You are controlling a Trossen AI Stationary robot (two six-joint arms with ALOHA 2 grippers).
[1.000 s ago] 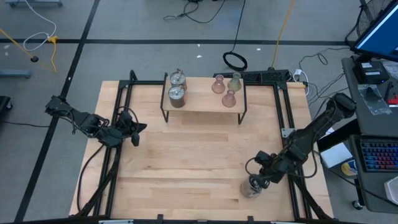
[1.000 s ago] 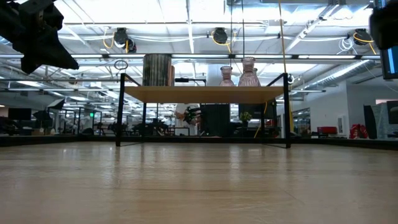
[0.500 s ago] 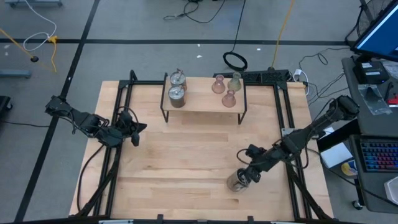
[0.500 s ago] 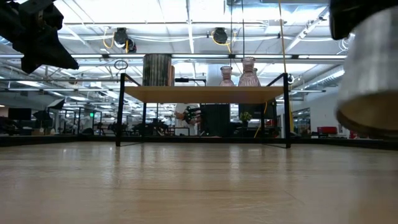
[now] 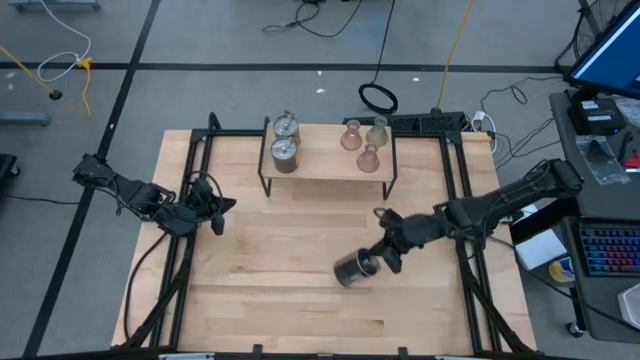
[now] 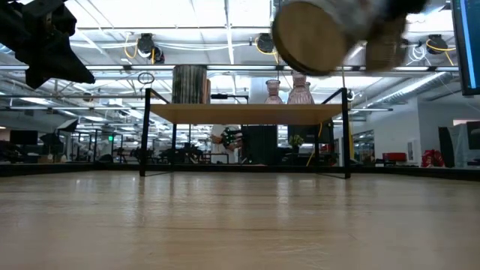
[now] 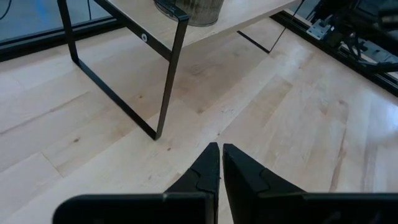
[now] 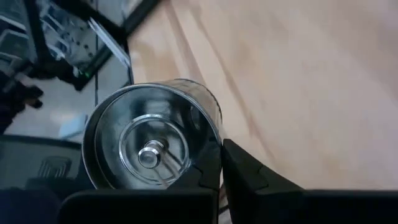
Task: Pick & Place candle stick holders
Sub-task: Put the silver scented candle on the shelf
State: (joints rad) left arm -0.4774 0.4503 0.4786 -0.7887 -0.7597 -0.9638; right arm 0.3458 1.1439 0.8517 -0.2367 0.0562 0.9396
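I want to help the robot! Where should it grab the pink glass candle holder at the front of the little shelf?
Probably around the narrow neck of the pink holder, coming down from above. It stands upright with a wide base, and two other glass holders stand close behind, so the top looks like the freest way in.

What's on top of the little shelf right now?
On the shelf, two metal holders stand at one end and three glass holders at the other. The right gripper carries a third metal holder over the table; it is not on the shelf.
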